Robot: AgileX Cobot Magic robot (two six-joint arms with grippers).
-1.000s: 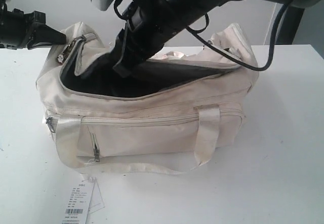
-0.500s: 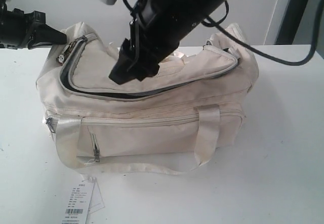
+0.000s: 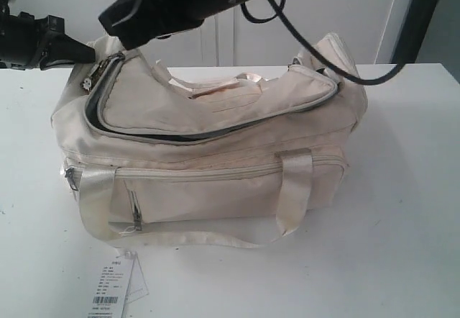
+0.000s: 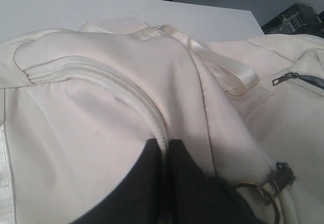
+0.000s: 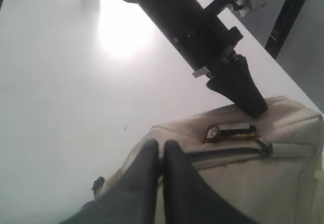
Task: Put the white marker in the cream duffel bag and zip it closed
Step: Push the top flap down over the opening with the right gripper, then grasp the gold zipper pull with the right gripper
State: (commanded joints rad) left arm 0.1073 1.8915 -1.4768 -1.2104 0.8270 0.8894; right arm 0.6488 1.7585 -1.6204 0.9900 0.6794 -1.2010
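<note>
The cream duffel bag (image 3: 215,181) lies on the white table, its top flap down and a dark slit of open zipper (image 3: 180,134) along the front. My left gripper (image 3: 90,53) is at the bag's left end, shut on the bag's zipper edge (image 4: 152,117); the right wrist view shows it too (image 5: 250,105), beside a metal zipper pull (image 5: 230,132). My right gripper (image 3: 115,26) reaches across above that same end, shut, with nothing seen between its fingers (image 5: 152,158). The white marker is out of view.
A white paper tag with a barcode (image 3: 111,293) lies on the table in front of the bag's left corner. One strap handle (image 3: 295,196) hangs down the front, another (image 4: 223,74) lies across the top. The white table (image 3: 402,224) stretches out on the bag's right.
My right gripper has come up out of the bag's opening and swung up and left, its jaws closing. The top flap has dropped over the dark interior.
</note>
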